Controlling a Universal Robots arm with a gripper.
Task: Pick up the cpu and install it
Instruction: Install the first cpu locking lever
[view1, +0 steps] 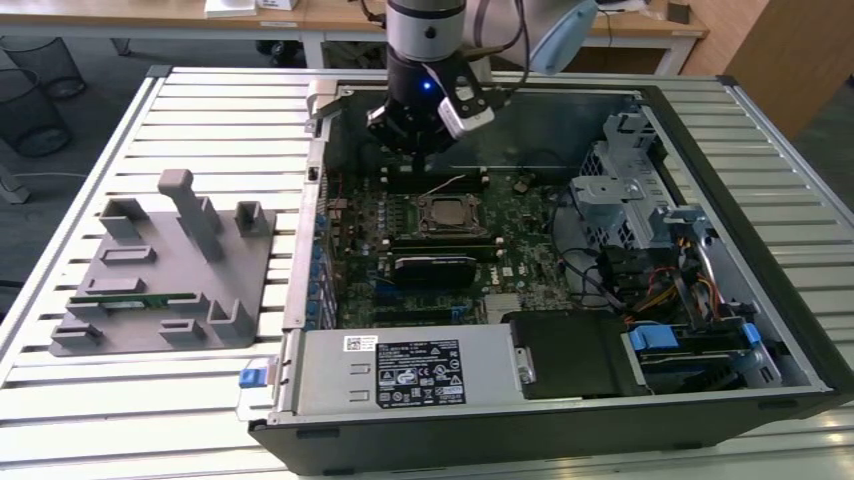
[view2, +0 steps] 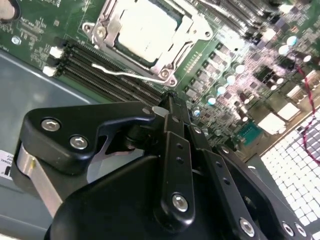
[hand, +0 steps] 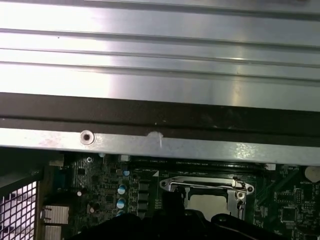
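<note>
The cpu (view2: 145, 27) lies flat in the motherboard socket, its silver top showing inside the metal socket frame (view2: 172, 47); the exterior view has the cpu (view1: 443, 212) at mid-board, and the first wrist view catches the cpu (hand: 207, 202) too. A thin wire lever (view2: 125, 72) lies along the socket's edge. My gripper (view2: 169, 100) hangs over the memory slots (view2: 100, 75) just beside the socket, its black fingers (view2: 175, 150) pressed together with nothing between them. In the exterior view my gripper (view1: 420, 168) sits just beyond the socket, toward the case's far wall.
The open computer case (view1: 307, 200) lies on a slatted metal table (view1: 200, 110). A grey fixture (view1: 160, 270) on the exterior view's left holds a green memory stick (view1: 134, 298). The power supply (view1: 400, 370) fills the near side, with a drive cage (view1: 627, 190) and cables on the right.
</note>
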